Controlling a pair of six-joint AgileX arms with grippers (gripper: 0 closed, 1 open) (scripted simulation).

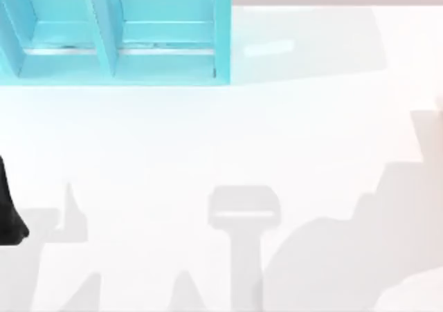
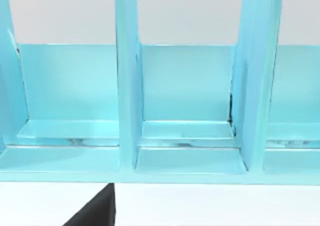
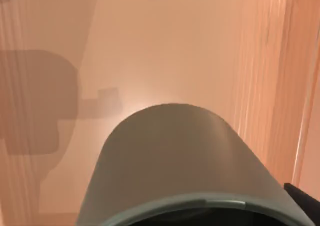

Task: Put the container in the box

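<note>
The container (image 3: 180,161), a plain olive-grey cylinder, hangs right in front of the right wrist camera with its rim nearest the lens and the wood-grained inside of the box well beyond it. My right gripper is shut on it, and one dark finger (image 3: 306,198) shows beside its rim. The box (image 1: 114,32) is the tan one under my right gripper, and a turquoise rack with upright dividers stands at the table's far left. The left wrist view looks straight into the rack's compartments (image 2: 187,131). My left arm (image 1: 8,215) sits at the table's left edge, and a dark part of its gripper (image 2: 95,213) shows below the rack's front lip.
The white table (image 1: 228,139) stretches from the rack to the right side. Grey shadows of the arms fall across its near half.
</note>
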